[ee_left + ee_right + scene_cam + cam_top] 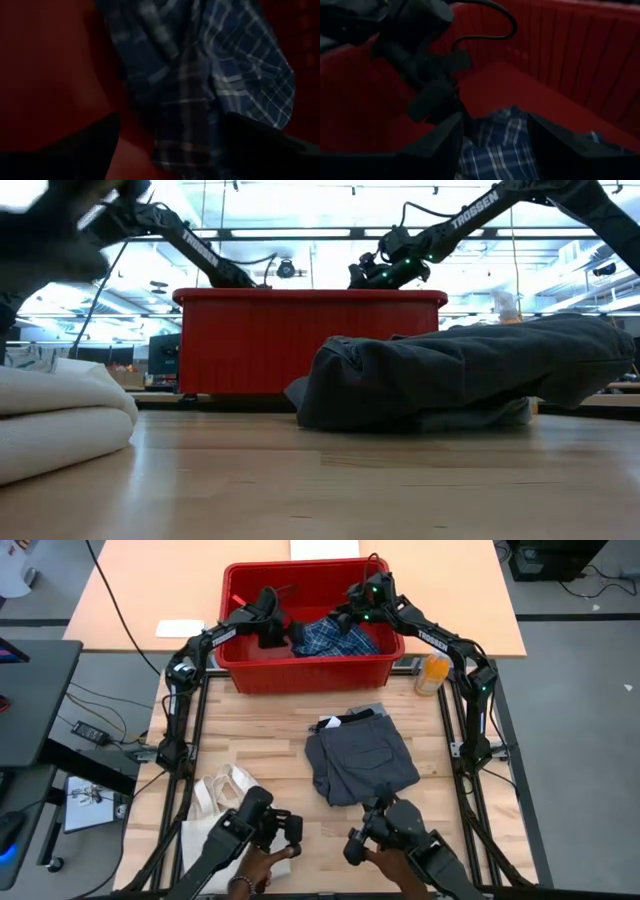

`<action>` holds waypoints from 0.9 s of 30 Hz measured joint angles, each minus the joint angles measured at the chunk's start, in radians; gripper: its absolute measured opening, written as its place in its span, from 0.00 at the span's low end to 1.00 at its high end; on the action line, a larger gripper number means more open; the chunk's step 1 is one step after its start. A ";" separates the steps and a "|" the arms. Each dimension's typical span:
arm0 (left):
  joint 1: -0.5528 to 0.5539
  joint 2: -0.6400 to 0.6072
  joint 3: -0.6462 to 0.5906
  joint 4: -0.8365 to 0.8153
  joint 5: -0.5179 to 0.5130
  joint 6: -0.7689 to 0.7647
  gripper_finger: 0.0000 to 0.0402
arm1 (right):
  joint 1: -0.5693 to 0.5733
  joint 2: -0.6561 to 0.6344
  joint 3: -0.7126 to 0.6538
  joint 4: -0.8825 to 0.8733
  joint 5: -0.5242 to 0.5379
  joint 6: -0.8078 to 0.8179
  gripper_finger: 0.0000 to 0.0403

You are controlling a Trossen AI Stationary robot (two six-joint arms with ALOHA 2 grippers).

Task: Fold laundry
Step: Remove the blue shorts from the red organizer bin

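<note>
A blue-and-white plaid piece (335,638) lies inside the red bin (310,675) at the table's far side. My left gripper (285,635) reaches into the bin from the left. It is open, with the plaid cloth (210,90) close up between its fingers. My right gripper (347,625) reaches in from the right and is open just above the plaid piece (495,155). A folded charcoal garment (360,765) lies flat on the table's middle, also seen in the low view (470,375). My left gripper (170,150) has the plaid piece between its open fingers. I cannot tell whether the fingers touch the cloth.
A cream tote bag (222,802) lies at the near left and shows in the low view (60,420). An orange bottle (432,672) stands right of the bin. A person's hands (260,865) work two control arms at the near edge. Bare wood lies between the bin and the garment.
</note>
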 joint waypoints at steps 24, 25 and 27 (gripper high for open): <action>-0.072 0.126 0.000 0.269 -0.136 -0.045 0.69 | 0.067 0.000 0.002 -0.125 -0.080 0.022 0.56; -0.071 0.126 0.000 0.277 -0.146 -0.044 0.63 | 0.070 0.000 0.011 -0.139 -0.079 0.018 0.56; -0.067 0.128 -0.001 0.285 -0.154 -0.038 0.48 | 0.075 0.000 0.036 -0.176 -0.062 -0.001 0.55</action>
